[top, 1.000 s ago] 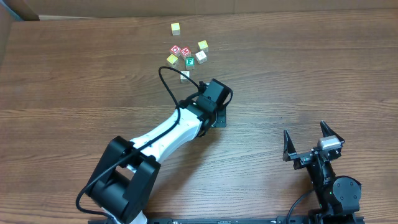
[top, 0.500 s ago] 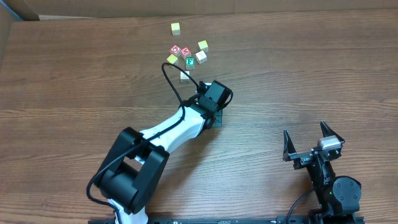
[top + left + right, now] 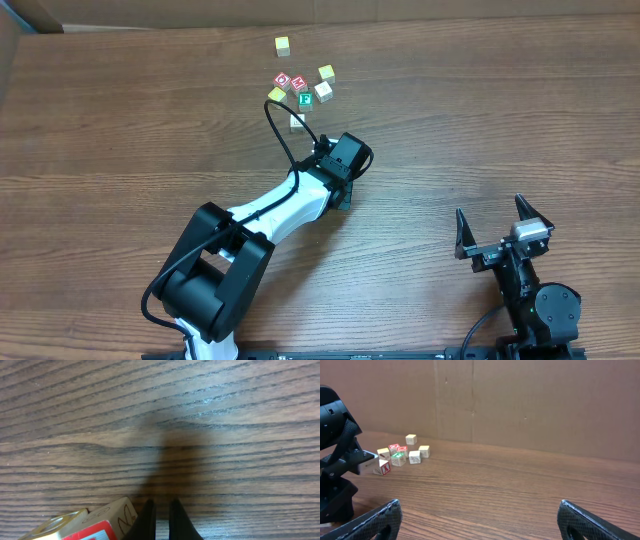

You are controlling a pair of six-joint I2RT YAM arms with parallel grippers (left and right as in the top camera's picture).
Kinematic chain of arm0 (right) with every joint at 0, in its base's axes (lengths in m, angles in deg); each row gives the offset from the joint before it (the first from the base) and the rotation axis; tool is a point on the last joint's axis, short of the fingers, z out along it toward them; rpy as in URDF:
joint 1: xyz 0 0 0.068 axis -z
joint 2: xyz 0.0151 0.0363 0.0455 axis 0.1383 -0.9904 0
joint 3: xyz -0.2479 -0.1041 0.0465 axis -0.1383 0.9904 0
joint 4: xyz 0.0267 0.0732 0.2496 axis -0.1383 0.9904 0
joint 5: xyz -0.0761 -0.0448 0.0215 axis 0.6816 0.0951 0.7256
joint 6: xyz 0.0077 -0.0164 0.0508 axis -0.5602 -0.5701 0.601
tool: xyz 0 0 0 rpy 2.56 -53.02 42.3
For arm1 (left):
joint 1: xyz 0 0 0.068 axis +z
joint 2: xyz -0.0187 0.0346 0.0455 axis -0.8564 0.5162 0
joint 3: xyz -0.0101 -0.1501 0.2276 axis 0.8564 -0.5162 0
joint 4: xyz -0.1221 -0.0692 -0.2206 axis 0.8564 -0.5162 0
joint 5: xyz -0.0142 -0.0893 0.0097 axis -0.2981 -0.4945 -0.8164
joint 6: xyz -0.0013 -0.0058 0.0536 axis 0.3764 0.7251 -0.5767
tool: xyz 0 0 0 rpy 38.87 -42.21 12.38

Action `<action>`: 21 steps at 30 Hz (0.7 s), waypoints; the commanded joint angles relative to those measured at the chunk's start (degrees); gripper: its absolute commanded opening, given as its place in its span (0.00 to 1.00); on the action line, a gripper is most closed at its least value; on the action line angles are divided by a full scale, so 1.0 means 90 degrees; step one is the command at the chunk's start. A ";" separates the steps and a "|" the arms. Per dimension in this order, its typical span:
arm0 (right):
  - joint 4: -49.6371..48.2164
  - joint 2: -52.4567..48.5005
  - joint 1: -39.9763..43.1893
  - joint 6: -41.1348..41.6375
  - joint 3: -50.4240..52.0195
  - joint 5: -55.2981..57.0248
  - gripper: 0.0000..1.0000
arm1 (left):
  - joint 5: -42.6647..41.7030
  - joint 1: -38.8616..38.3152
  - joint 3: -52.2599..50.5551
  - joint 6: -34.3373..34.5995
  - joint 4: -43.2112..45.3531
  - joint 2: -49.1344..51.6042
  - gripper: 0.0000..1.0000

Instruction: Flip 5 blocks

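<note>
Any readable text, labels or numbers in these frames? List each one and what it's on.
"E", in green, on the top face of the alphabet block.
White marks on the two red-topped cubes: too small to read.
Red and blue print on the pale block at the bottom edge of the left wrist view: cut off, unreadable.
Nothing else is legible.

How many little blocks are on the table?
8. One yellow-topped block sits alone, farthest back. Six cluster nearer: two red-topped blocks, two yellow-topped ones, a pale block, the green E block. Another pale block lies beside the left arm, which could hide more.
</note>
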 commanded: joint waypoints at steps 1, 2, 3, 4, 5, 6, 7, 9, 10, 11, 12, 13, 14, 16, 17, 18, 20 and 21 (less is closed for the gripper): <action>-0.0024 0.0044 0.0029 0.0000 0.0066 -0.0005 1.00 | 0.0153 0.0034 0.0151 -0.0124 -0.0078 0.0036 0.04; -0.0024 0.0044 0.0029 -0.0002 0.0066 -0.0007 1.00 | 0.0153 0.0034 0.0165 -0.0124 -0.0121 0.0036 0.04; -0.0024 0.0044 0.0029 0.0000 0.0066 -0.0005 1.00 | 0.0153 0.0034 0.0175 -0.0124 -0.0155 0.0036 0.04; -0.0024 0.0044 0.0029 0.0000 0.0066 -0.0005 1.00 | 0.0153 0.0034 0.0192 -0.0124 -0.0194 0.0036 0.04; -0.0024 0.0044 0.0029 -0.0002 0.0066 -0.0005 1.00 | 0.0153 0.0034 0.0216 -0.0124 -0.0250 0.0036 0.04; -0.0024 0.0044 0.0029 0.0000 0.0066 -0.0005 1.00 | 0.0158 0.0034 0.0238 -0.0124 -0.0296 0.0036 0.04; -0.0024 0.0044 0.0029 0.0000 0.0066 -0.0005 1.00 | 0.0158 0.0034 0.0272 -0.0124 -0.0369 0.0036 0.04; -0.0024 0.0044 0.0029 -0.0002 0.0066 -0.0005 1.00 | 0.0155 0.0034 0.0328 -0.0124 -0.0449 0.0036 0.04; -0.0024 0.0044 0.0029 -0.0002 0.0066 -0.0005 1.00 | 0.0155 0.0034 0.0352 -0.0121 -0.0476 0.0036 0.04; -0.0024 0.0044 0.0029 0.0000 0.0066 -0.0005 1.00 | 0.0155 0.0034 0.0384 -0.0119 -0.0510 0.0036 0.04; -0.0024 0.0044 0.0029 -0.0002 0.0066 -0.0005 1.00 | 0.0151 0.0034 0.0418 -0.0119 -0.0549 0.0036 0.04; -0.0024 0.0044 0.0029 0.0000 0.0066 -0.0005 1.00 | 0.0153 0.0034 0.0452 -0.0119 -0.0590 0.0036 0.04; -0.0024 0.0044 0.0029 0.0000 0.0066 -0.0007 1.00 | 0.0153 0.0034 0.0500 -0.0119 -0.0658 0.0036 0.04; -0.0024 0.0044 0.0029 -0.0002 0.0066 -0.0005 1.00 | 0.0158 0.0036 0.0595 -0.0119 -0.0784 0.0036 0.04; -0.0024 0.0044 0.0029 -0.0002 0.0066 -0.0005 1.00 | 0.0155 0.0034 0.0639 -0.0117 -0.0828 0.0036 0.04; -0.0024 0.0044 0.0029 0.0000 0.0066 -0.0005 1.00 | 0.0148 0.0034 0.0678 -0.0117 -0.0862 0.0036 0.04; -0.0024 0.0044 0.0029 -0.0002 0.0066 -0.0005 1.00 | 0.0085 0.0034 0.0763 -0.0117 -0.0942 0.0036 0.04; -0.0024 0.0044 0.0029 0.0000 0.0066 -0.0005 1.00 | 0.0049 0.0034 0.0811 -0.0117 -0.0981 0.0036 0.04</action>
